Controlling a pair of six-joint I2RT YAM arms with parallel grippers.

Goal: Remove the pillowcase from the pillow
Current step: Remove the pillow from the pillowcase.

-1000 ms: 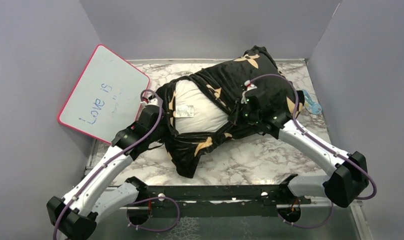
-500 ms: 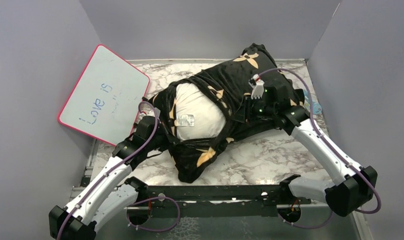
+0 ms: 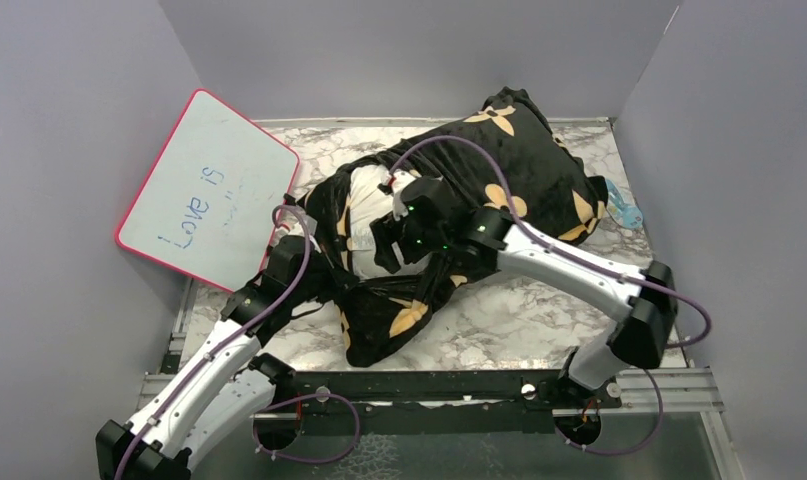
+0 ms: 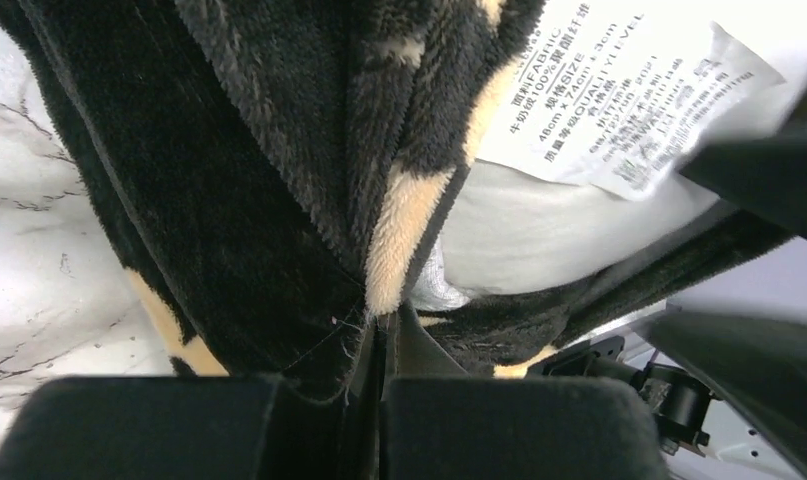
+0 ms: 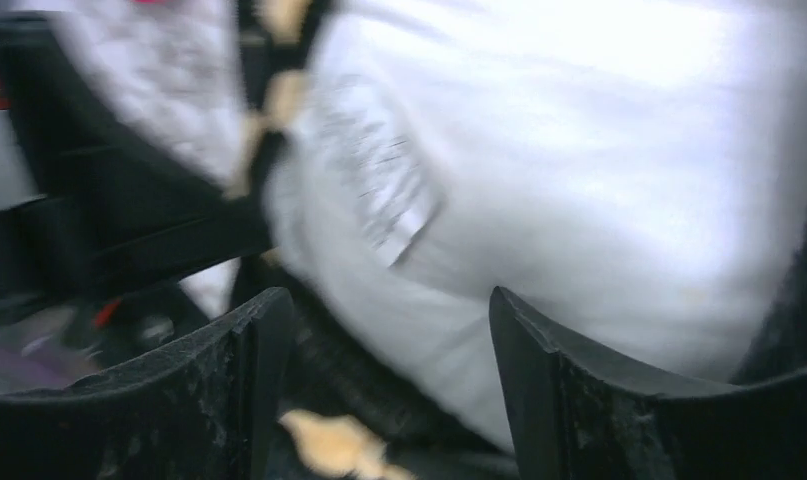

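At the upper left of the top view, the pink-rimmed whiteboard stood by the wall. Left of centre, your left gripper was clamped tight on an edge of the black pillowcase. At centre, the white pillow bulged out of the opening. Your right gripper stood wide before it, holding nothing.

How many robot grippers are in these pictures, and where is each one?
2. The left gripper is shut on the pillowcase edge; the right gripper hangs open over the bare pillow. None seems hidden.
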